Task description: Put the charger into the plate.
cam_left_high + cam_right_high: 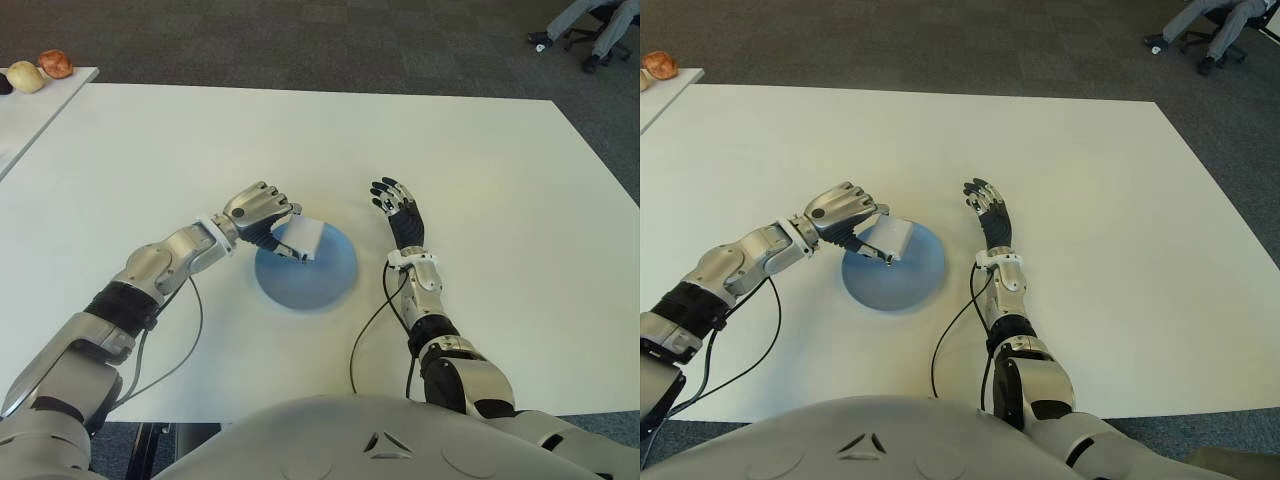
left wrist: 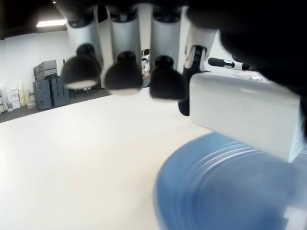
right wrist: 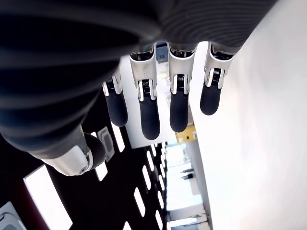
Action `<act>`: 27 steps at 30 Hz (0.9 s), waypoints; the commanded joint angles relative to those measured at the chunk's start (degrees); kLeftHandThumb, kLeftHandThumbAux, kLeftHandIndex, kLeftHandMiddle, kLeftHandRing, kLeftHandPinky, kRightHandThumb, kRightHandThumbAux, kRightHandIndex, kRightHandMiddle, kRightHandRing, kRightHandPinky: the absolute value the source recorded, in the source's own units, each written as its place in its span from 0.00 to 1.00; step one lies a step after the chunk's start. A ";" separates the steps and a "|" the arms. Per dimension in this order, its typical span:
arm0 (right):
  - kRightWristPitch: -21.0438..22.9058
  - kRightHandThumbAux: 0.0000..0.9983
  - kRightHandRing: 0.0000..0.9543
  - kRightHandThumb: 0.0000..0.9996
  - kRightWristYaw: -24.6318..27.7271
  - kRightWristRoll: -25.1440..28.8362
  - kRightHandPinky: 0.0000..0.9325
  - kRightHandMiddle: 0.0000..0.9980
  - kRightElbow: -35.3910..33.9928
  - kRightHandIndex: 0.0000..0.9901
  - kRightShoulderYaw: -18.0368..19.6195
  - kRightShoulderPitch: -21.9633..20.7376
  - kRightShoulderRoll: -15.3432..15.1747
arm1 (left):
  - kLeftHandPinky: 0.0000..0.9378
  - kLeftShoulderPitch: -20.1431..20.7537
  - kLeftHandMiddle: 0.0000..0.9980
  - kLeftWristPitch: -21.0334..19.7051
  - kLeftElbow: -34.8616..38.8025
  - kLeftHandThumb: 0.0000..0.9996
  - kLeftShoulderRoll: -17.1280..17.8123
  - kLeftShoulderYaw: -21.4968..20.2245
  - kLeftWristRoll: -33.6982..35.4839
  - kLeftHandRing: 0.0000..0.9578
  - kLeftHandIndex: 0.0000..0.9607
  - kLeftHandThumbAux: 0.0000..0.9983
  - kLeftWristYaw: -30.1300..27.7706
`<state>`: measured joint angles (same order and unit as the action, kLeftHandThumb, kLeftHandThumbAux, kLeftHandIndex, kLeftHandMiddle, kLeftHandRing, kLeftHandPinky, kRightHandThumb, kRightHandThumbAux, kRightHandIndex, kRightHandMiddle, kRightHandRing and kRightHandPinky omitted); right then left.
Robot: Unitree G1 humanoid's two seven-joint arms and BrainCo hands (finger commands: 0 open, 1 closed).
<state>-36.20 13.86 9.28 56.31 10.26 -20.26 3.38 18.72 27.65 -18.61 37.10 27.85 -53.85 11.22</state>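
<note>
On the white tabletop (image 1: 480, 170) sits a blue plate (image 1: 318, 274) with nothing lying flat in it. The left hand (image 1: 262, 213), fingers curled, holds the white charger (image 1: 304, 237) over the plate's rim at about eleven o'clock. The right hand (image 1: 397, 207), at the plate's three o'clock, has straight, spread fingers and holds nothing

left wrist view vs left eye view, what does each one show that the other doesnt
Only the left wrist view shows the undersides of the fingertips close up, and stacked boxes along a far wall.

Only the left eye view shows the whole idle right hand open to the right of the plate, two round items on a side table, and a seated person's legs.

Both show the left hand holding the white charger over the blue plate on the white table.
</note>
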 commanded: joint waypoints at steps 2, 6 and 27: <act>1.57 0.59 0.24 0.00 -1.16 -0.50 0.22 0.29 2.87 0.21 -0.19 4.40 1.17 | 0.85 -0.69 0.83 3.24 -1.76 0.72 -0.65 0.20 1.43 0.85 0.46 0.70 1.46; 1.62 0.59 0.24 0.00 -1.71 -0.71 0.21 0.29 2.86 0.21 -0.41 4.39 1.17 | 0.79 -0.44 0.80 5.53 -2.75 0.71 -0.58 0.43 1.91 0.81 0.46 0.70 1.44; 1.90 0.60 0.26 0.00 -1.23 -0.74 0.23 0.30 3.06 0.20 -0.47 4.21 1.10 | 0.00 -0.95 0.00 6.50 6.03 0.25 4.35 2.87 -0.87 0.00 0.00 0.18 -16.52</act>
<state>-36.87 12.70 8.60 56.32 9.94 -20.10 3.51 18.68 33.95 -13.61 40.39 30.14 -53.60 -3.41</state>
